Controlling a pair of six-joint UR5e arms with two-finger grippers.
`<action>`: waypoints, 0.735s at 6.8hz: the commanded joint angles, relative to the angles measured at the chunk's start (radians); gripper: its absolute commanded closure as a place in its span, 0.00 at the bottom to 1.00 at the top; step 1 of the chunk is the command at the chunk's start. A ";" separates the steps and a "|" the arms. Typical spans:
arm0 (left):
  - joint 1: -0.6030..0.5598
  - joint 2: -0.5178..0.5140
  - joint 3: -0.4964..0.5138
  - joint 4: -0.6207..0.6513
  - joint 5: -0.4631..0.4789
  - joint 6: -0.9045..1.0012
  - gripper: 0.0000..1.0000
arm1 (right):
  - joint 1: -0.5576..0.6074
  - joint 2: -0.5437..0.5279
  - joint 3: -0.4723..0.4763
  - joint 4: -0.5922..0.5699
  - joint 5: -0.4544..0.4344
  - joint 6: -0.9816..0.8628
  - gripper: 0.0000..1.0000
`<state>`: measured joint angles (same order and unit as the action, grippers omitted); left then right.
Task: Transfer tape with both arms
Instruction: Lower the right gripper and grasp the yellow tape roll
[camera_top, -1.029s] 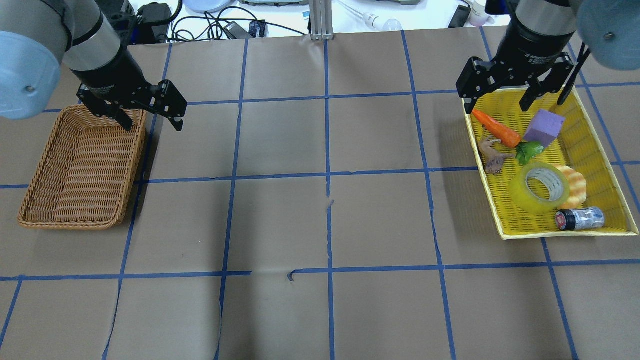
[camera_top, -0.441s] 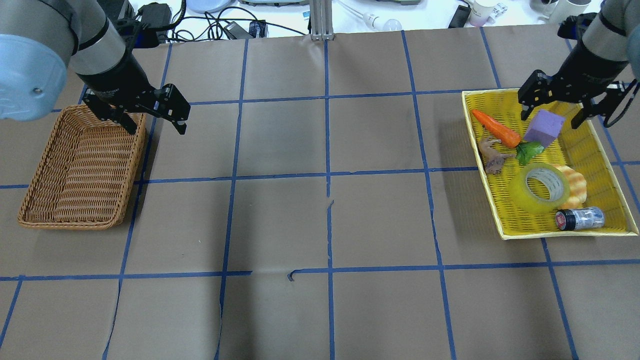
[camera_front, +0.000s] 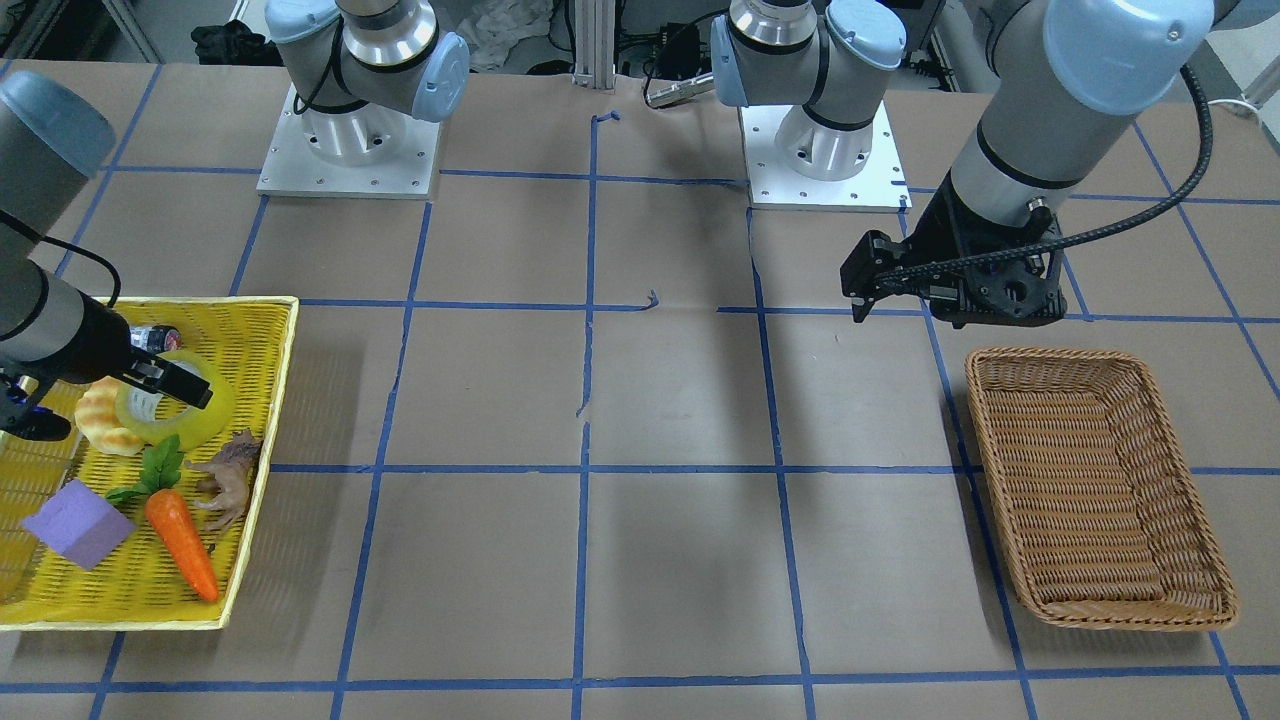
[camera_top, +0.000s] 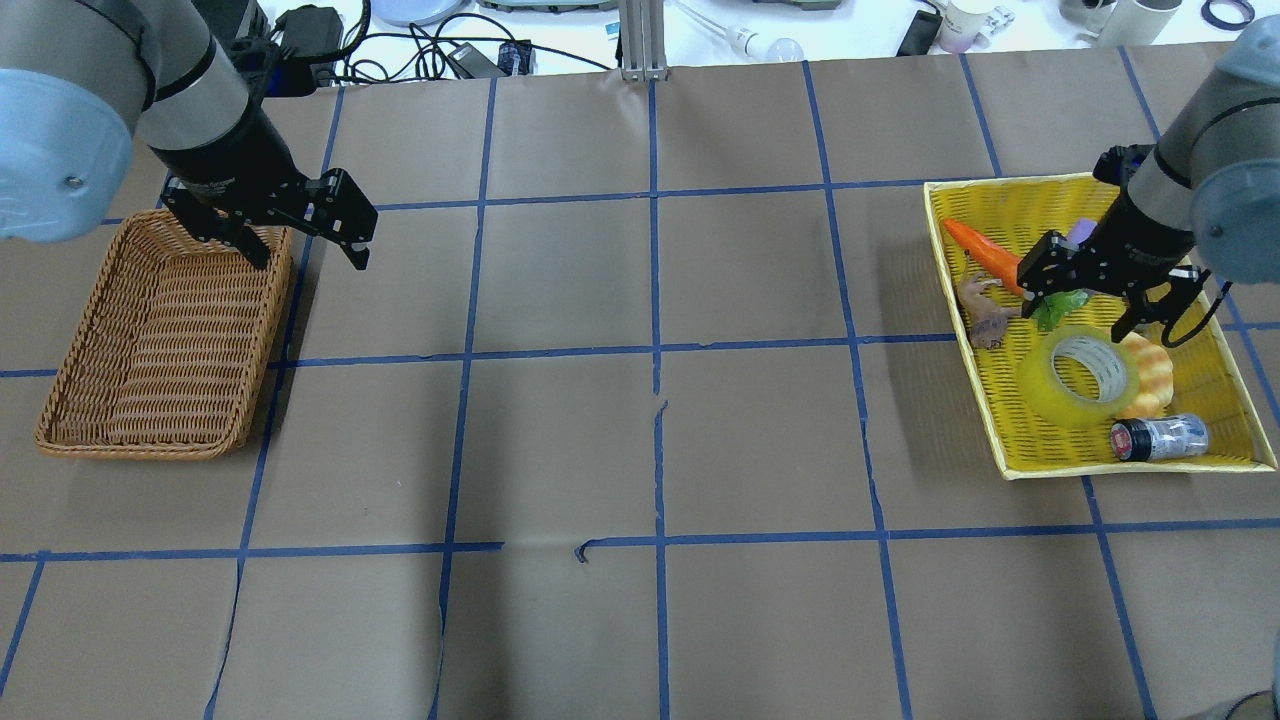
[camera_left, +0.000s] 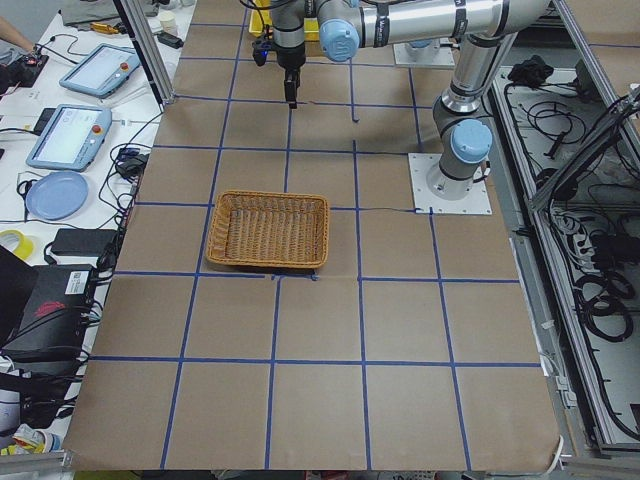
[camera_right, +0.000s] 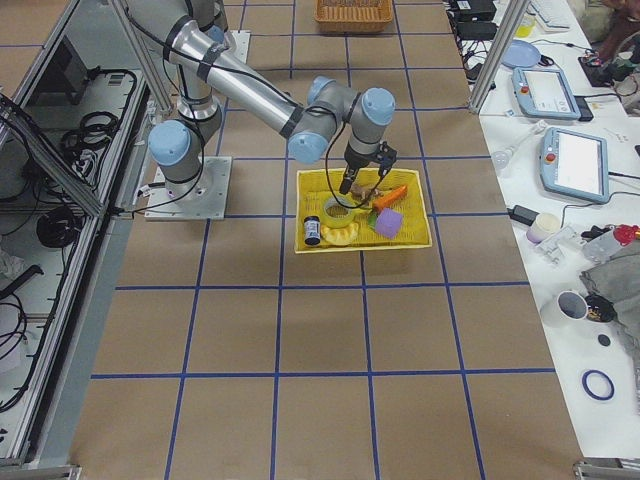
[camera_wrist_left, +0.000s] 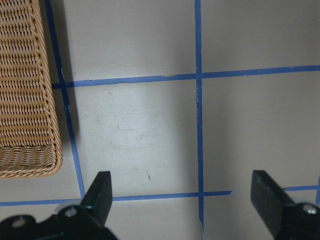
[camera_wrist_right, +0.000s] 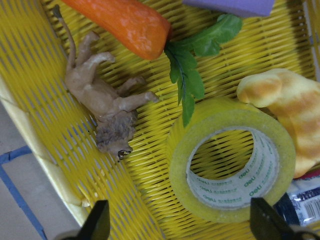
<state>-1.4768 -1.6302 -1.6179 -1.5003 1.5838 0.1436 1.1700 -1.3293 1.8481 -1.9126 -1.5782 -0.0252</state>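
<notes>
The tape, a yellow translucent roll with a white printed core, lies flat in the yellow tray and leans on the croissant toy. It also shows in the right wrist view and the front view. My right gripper is open and empty, just above the tape's far side, with one finger left of the roll and the other over its edge in the right wrist view. My left gripper is open and empty, in the air beside the wicker basket's far right corner.
The tray also holds a carrot, a lion figure, a purple block and a small bottle. The empty wicker basket stands at the left. Brown paper with blue tape lines covers the table.
My right gripper has moved from the tray's far end toward the tape and lower, and now hangs over it. My left gripper has barely moved.
</notes>
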 joint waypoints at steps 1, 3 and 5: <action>0.001 -0.002 0.000 0.000 0.001 0.007 0.00 | -0.001 0.070 0.023 -0.043 -0.022 -0.001 0.00; 0.001 -0.002 0.000 0.000 -0.001 0.011 0.00 | -0.001 0.099 0.026 -0.042 -0.051 -0.001 0.11; 0.001 -0.003 0.000 0.000 0.001 0.011 0.00 | -0.001 0.099 0.026 -0.036 -0.052 0.007 0.76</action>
<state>-1.4757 -1.6326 -1.6184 -1.5002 1.5842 0.1547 1.1689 -1.2324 1.8742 -1.9507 -1.6279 -0.0215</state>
